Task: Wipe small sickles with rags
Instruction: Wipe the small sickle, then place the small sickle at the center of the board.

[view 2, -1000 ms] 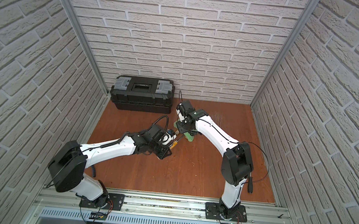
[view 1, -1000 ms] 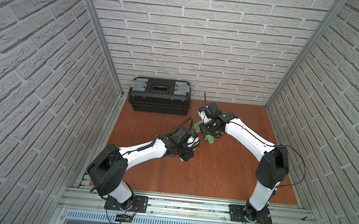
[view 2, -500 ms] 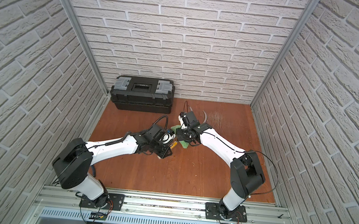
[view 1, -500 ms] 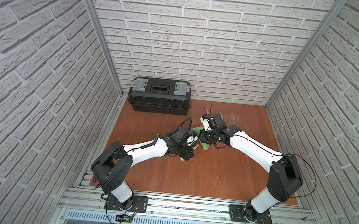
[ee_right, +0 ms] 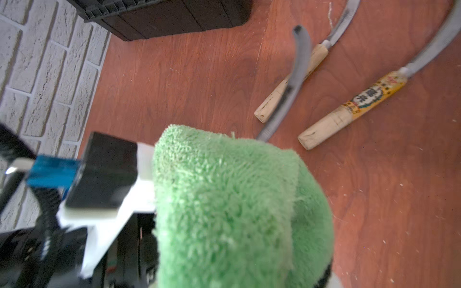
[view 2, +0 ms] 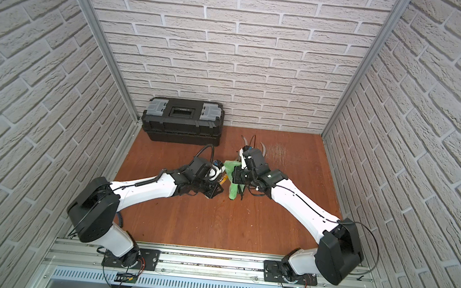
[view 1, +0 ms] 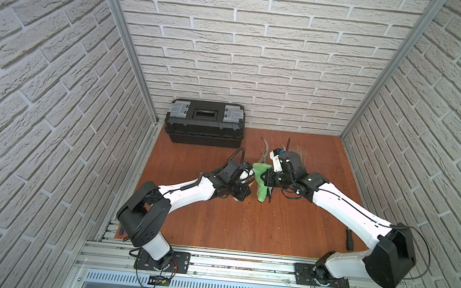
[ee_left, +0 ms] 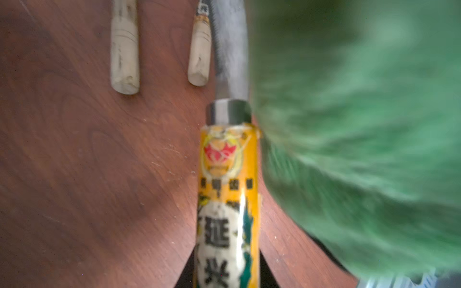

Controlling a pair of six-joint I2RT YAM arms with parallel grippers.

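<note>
Clamping a sickle [ee_left: 228, 199] by its handle, the left gripper [view 1: 249, 184] faces the right gripper [view 1: 265, 179], apparently closed on a green cloth [ee_right: 224, 212].

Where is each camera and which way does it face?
Top views: high over the bases, looking down on left arm, right arm, toolbox.
Left wrist: looks along the held sickle; left gripper barely shows.
Right wrist: looks past the rag at two lying sickles; left arm shows.
Shared: both wrist views show rag and lying sickles.
</note>
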